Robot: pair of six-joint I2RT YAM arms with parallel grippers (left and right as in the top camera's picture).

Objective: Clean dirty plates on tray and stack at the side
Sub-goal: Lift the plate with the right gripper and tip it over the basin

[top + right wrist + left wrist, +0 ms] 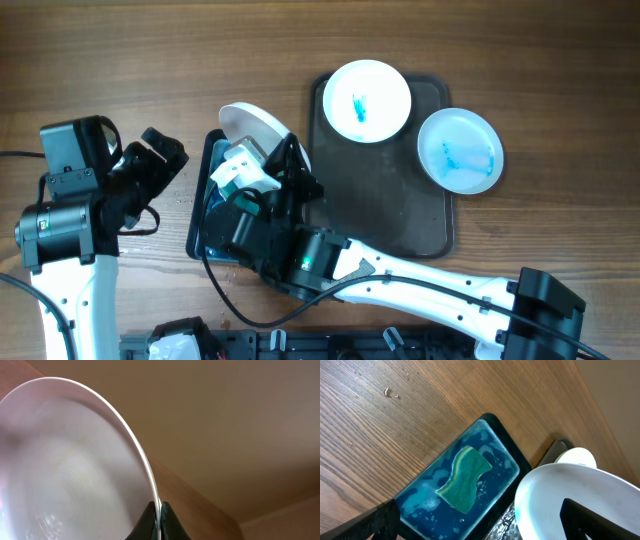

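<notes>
My right gripper (277, 165) is shut on the rim of a white plate (250, 124) and holds it tilted over the blue-water sponge tray (198, 205). The right wrist view shows the fingers (157, 516) pinched on the plate edge (75, 465). Two plates with blue stains, one (368, 100) and another (460, 150), lie on the dark tray (380, 210). My left gripper (165, 152) is open and empty, left of the sponge tray. In the left wrist view a green-yellow sponge (465, 480) lies in the blue tray (420, 505), with the held plate (570, 490) beside it.
Small water droplets (390, 393) lie on the wood table left of the sponge tray. The dark tray's corner (555, 448) shows behind the held plate. The right arm (420, 285) crosses the table's front edge.
</notes>
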